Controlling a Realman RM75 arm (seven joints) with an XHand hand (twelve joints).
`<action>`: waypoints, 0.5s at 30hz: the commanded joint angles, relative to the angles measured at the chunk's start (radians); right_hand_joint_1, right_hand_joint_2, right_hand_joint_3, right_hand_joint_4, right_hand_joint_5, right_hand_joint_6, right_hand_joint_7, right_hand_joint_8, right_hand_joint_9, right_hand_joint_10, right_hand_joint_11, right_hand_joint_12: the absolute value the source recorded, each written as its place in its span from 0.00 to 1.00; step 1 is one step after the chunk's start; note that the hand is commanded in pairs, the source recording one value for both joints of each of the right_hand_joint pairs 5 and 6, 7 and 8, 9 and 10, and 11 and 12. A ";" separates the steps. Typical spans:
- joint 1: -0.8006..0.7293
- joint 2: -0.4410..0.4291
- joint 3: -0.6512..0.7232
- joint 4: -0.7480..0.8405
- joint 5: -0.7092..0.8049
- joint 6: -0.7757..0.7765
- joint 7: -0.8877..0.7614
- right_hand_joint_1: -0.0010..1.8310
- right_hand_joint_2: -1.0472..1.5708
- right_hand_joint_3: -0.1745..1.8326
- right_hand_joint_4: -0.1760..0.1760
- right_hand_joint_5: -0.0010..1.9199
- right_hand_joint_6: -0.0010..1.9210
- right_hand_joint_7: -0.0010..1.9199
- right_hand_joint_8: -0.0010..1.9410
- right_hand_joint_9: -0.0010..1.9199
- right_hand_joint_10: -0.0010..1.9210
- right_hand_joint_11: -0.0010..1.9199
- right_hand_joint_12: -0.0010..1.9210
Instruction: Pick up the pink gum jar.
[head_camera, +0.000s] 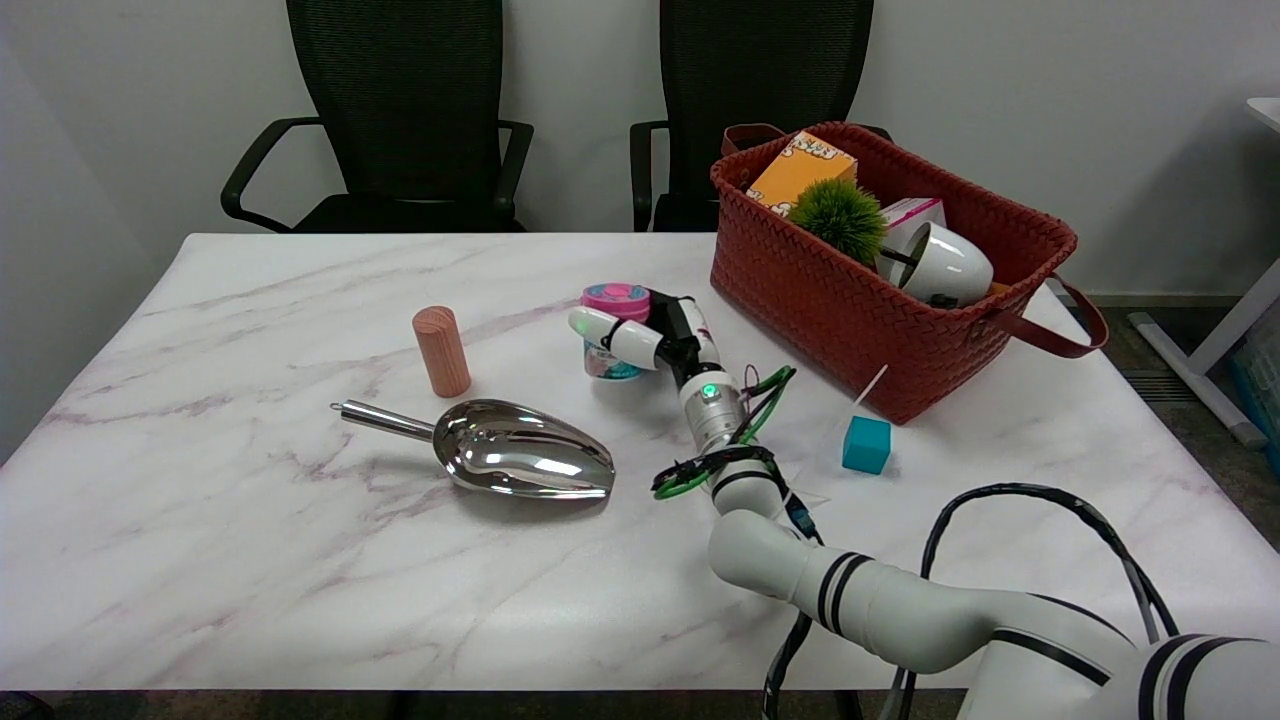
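Observation:
The pink gum jar (614, 300), with a pink lid and a pale teal body, is held just above the marble table near its middle. My right hand (655, 335) grips it, one white finger crossing the jar's front and the others wrapped round its right side. A shadow lies under the jar's base. The hand covers much of the jar's right side.
A red woven basket (850, 310) with a box, a green pompom and a white cup stands to the right of the hand. A teal cube (866, 445) lies in front of it. A metal scoop (500, 455) and a pink wooden cylinder (441, 351) lie to the left.

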 joint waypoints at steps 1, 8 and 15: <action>-0.040 0.038 0.005 0.149 -0.092 0.095 0.012 0.61 0.80 0.11 0.50 0.66 0.66 0.66 0.65 0.58 0.58 0.41 0.41; -0.057 0.094 0.007 0.281 -0.133 0.130 -0.015 0.61 0.80 0.10 0.50 0.64 0.64 0.67 0.66 0.60 0.60 0.44 0.44; -0.066 0.114 0.023 0.358 -0.135 0.180 -0.124 0.61 0.81 0.08 0.50 0.64 0.64 0.67 0.66 0.60 0.60 0.43 0.43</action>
